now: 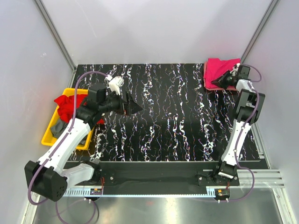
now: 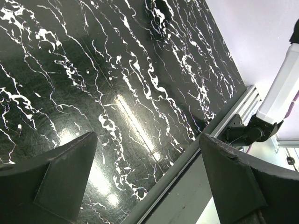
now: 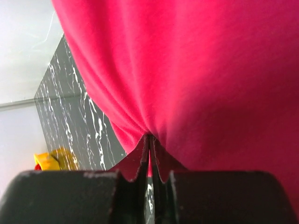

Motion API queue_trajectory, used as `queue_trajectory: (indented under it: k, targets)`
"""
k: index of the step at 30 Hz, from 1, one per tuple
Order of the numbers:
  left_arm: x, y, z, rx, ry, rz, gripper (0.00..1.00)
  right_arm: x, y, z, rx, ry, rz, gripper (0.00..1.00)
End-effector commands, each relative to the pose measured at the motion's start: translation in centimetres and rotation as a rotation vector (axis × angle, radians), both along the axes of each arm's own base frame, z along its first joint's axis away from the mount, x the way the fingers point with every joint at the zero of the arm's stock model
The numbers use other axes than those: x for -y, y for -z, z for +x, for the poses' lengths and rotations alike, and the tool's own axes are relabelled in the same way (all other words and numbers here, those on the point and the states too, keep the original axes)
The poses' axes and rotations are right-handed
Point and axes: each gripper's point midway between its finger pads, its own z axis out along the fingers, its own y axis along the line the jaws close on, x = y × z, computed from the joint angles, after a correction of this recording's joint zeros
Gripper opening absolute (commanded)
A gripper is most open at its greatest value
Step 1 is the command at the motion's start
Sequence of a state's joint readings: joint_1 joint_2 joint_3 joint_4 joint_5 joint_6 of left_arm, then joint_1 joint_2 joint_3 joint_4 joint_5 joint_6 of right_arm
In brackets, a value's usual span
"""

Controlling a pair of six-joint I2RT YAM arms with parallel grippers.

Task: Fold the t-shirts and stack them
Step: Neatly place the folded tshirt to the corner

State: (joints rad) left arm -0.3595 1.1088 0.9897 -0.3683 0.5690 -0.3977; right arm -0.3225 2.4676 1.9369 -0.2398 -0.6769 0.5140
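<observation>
right gripper (image 3: 149,144) | pinching magenta t-shirt (image 3: 187,70) fold | far-right table (image 1: 163,116) corner

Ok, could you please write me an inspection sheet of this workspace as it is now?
Surface: black marbled table.
Job's things: magenta shirt at far right corner; red shirt and grey shirt in yellow bin, left.
Clutter: nothing seen.
Grippers: left gripper open, empty, above the table; right gripper shut on the magenta shirt's edge.
Cables: purple cables, one per side.
Surroundings: pale walls, metal frame.
</observation>
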Motion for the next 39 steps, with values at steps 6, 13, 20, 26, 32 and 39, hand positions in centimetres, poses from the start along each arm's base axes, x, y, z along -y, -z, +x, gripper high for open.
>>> queue_trajectory:
  k: [6,13,20,26,32,39]
  targets:
    - [0.3,-1.2,0.8,0.029,0.001,-0.020,0.97,1.7,-11.2,-0.2,0.125,-0.018,-0.129,0.12]
    - [-0.1,-3.5,2.2,0.068,-0.058,-0.007,0.97,3.4,-17.3,-6.4,-0.012,0.197,-0.250,0.24]
    - [-0.2,-11.5,2.2,0.218,-0.094,-0.119,0.98,1.5,-23.6,-12.6,0.146,0.196,-0.275,0.32]
    - [-0.2,-10.1,1.5,0.194,-0.079,-0.119,0.98,5.5,-19.9,-8.9,0.099,0.261,-0.225,0.13]
    - [-0.7,-8.7,1.2,0.178,-0.079,-0.066,0.97,6.5,-17.4,-7.6,0.014,0.257,-0.170,0.01]
    - [-2.4,-12.7,1.4,0.288,-0.193,-0.084,0.98,-2.5,-22.6,-20.1,0.022,0.175,-0.210,0.48]
